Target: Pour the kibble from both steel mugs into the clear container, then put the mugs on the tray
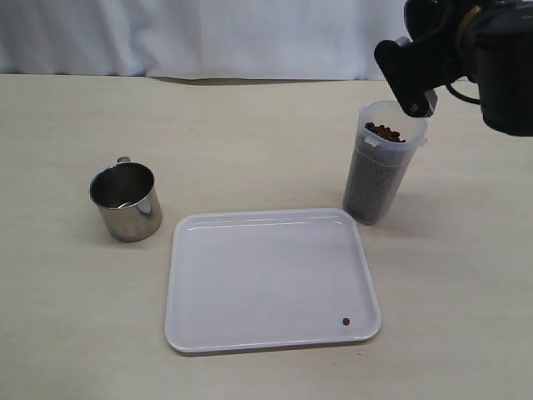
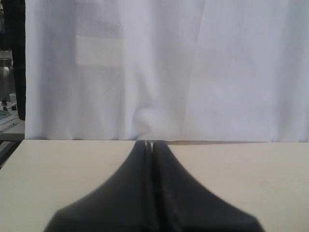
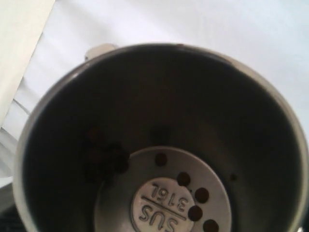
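**Spotter:** Your right gripper (image 1: 419, 98) has its jaws set wide around one steel mug (image 3: 159, 121). It hangs in the air just beside the rim of the clear container (image 1: 379, 171), and your wrist camera looks straight into the mug.

**Operator:** What's in it?

**Spotter:** You have about five pellets of kibble (image 3: 195, 212) on its stamped base. A dark, blurred clump sits by the wall, and I can't count that.

**Operator:** And the container?

**Spotter:** You have one, upright on the table (image 1: 67, 333) just past the tray's far right corner. It is packed with kibble nearly to the rim.

**Operator:** The tray?

**Spotter:** One tray (image 1: 250, 283), white and flat, carries a single stray pellet (image 1: 346, 320) near its front right corner.

**Operator:** The second mug?

**Spotter:** Your other steel mug (image 1: 125, 200) stands upright to the left of the tray, apart from it. Its handle points away, and the inside shows bare metal. That makes two mugs.

**Operator:** My left side?

**Spotter:** Your left gripper (image 2: 152, 144) is pinched together on nothing, high over the table and facing the white curtain (image 2: 169, 72).
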Robot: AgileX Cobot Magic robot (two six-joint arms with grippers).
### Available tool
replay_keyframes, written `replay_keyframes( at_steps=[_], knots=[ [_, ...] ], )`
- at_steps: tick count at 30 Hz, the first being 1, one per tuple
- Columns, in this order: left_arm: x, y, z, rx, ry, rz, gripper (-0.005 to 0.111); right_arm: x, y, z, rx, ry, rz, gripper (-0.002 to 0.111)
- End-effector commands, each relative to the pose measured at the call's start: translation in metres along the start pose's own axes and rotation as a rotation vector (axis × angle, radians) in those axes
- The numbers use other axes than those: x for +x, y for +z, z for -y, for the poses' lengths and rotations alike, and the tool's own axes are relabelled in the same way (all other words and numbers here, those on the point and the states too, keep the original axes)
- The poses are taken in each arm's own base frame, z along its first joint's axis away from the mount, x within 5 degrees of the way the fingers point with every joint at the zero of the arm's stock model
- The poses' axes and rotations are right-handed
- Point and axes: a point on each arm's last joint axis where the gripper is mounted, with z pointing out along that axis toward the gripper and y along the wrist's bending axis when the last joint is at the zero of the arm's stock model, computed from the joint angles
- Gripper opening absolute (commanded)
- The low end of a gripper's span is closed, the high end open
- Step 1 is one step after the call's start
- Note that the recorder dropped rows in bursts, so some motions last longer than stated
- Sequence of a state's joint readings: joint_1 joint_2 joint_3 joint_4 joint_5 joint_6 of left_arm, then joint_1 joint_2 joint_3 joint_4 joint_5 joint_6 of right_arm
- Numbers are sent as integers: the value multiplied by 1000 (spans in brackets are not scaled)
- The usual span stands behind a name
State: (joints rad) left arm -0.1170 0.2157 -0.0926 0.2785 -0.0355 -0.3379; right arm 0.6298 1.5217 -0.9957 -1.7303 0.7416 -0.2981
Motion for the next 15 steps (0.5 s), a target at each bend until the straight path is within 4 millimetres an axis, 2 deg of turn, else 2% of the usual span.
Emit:
replay_keyframes(
  at_steps=[1,8,15],
  knots=[
    [-1,0,0,-2,-3,3,0,1,0,6,24,-175,3,5],
    [-1,0,0,-2,-1,3,0,1,0,6,25,-285,2,5],
    [-1,0,0,-2,-1,3,0,1,0,6,29,-298,10,5]
  ],
)
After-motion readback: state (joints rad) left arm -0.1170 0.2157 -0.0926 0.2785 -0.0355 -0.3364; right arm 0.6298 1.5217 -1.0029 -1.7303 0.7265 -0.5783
